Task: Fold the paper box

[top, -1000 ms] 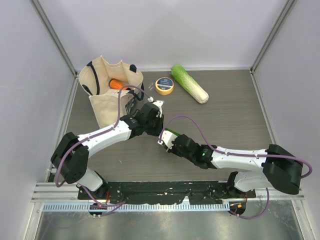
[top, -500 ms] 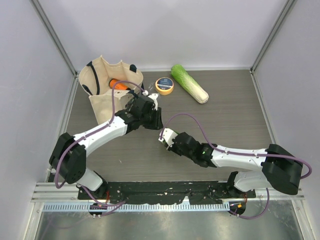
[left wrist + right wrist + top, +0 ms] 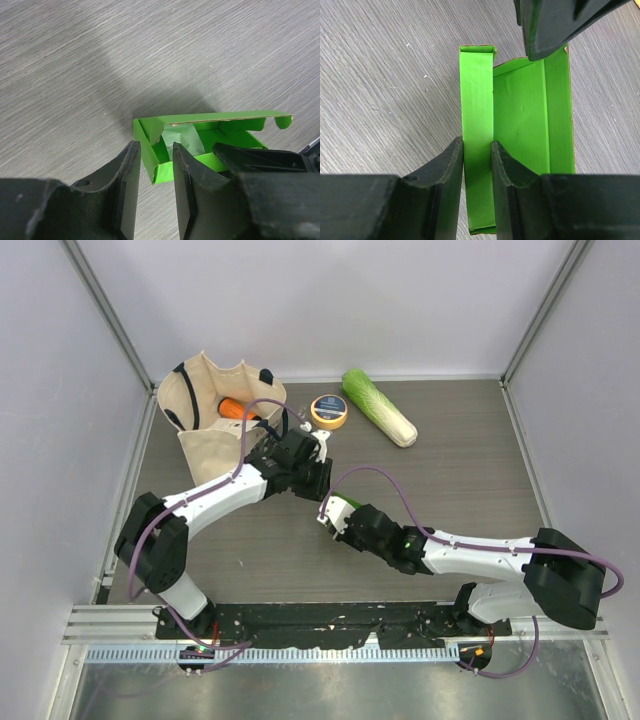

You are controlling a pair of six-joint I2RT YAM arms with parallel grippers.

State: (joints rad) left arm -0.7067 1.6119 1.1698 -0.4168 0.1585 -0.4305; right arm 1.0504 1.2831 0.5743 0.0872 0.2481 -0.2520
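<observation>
The paper box (image 3: 530,120) is bright green card, an open tray with raised walls held above the dark wood table (image 3: 450,470). My right gripper (image 3: 476,145) is shut on the box's left long wall, one finger outside and one inside. In the top view the box (image 3: 346,504) shows only as a green sliver between the two grippers. My left gripper (image 3: 154,150) stands open at the far short end, straddling the corner of the end wall (image 3: 150,145) with a gap on the outer side. From above, the left gripper (image 3: 320,483) is just beyond the right gripper (image 3: 333,512).
A cream tote bag (image 3: 215,425) holding an orange thing (image 3: 233,407) stands at the back left, close behind the left arm. A yellow tape roll (image 3: 329,411) and a long pale-green cabbage (image 3: 380,408) lie at the back. Enclosure walls ring the table.
My left gripper drew back toward the bag, then returned to the box's far end with its jaws wider. The right gripper has kept its hold and barely moved.
</observation>
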